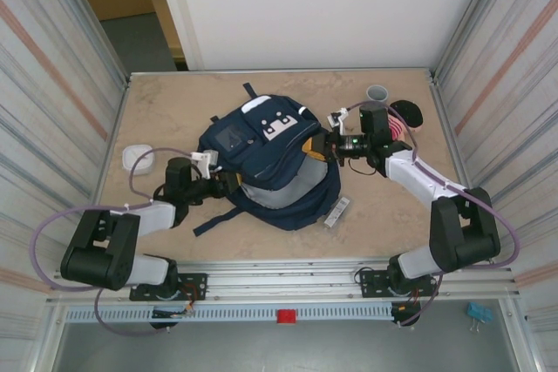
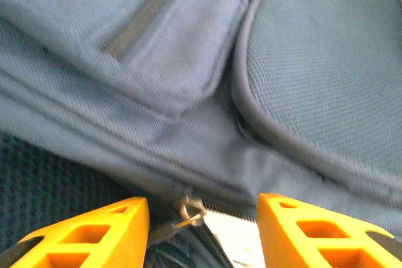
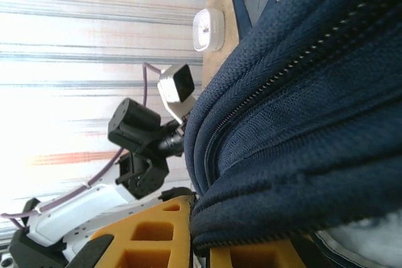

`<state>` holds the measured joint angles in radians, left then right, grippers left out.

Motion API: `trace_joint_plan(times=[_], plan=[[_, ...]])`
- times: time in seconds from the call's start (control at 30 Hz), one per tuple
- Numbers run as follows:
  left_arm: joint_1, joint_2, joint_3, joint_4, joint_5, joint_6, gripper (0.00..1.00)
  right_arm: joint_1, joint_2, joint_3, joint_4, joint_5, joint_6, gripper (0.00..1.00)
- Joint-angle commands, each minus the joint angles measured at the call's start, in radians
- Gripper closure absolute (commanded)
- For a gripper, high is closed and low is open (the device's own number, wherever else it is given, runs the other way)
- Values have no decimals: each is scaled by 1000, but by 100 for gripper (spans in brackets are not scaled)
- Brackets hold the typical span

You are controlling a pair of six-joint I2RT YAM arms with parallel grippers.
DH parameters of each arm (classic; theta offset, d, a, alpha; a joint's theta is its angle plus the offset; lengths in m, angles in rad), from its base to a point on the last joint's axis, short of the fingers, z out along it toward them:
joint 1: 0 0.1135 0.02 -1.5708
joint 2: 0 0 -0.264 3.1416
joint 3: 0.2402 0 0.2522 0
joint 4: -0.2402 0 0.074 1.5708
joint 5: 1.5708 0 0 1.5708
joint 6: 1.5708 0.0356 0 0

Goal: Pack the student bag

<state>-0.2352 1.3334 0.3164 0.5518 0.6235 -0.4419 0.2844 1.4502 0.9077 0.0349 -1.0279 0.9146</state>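
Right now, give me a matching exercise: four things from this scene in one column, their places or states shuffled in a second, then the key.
1. student bag
2. grey cup
3. small white object
4. right gripper

A. far right corner of the table
B. clamped on the bag's edge
C. middle of the table
D. left side of the table

Pairs: 1-C, 2-A, 3-D, 4-B

L pincer [image 2: 202,210] agape, R pincer [image 3: 200,241] clamped.
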Motion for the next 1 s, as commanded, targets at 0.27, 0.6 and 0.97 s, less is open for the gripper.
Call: trace_joint_plan(times=[0.27,0.6,0.97], plan=[[-49,-68,-28,-64,-62,91,61,-32,26,66,8,-48,-35,89],[-59,-52,-20,-56,-215,170,44,-31,12,71,-21,-54,-53,88],[-105,56,44,-41,-255,284,68,-31,9,89,-25,-62,-56,88]])
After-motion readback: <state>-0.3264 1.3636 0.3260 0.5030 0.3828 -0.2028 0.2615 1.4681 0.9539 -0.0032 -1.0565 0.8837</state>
